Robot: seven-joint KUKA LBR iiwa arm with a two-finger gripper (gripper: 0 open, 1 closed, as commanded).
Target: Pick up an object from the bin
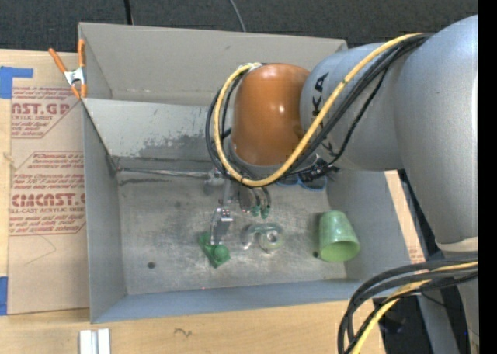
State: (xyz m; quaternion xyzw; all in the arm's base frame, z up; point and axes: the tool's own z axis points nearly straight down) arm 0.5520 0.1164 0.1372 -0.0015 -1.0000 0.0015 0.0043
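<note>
Grey metal bin [101, 213] holds three loose things that I can count: one pale green cup [336, 237] lying on its side, one clear looped piece [268, 237] just to the view's left of the cup, and one small dark green piece [214, 251] further left of the cup. The claw [224, 222] hangs low, just above the dark green piece (open or closed, I cannot tell). Nothing looks lifted, so by my judgement the grasp and the raise both remain.
</note>
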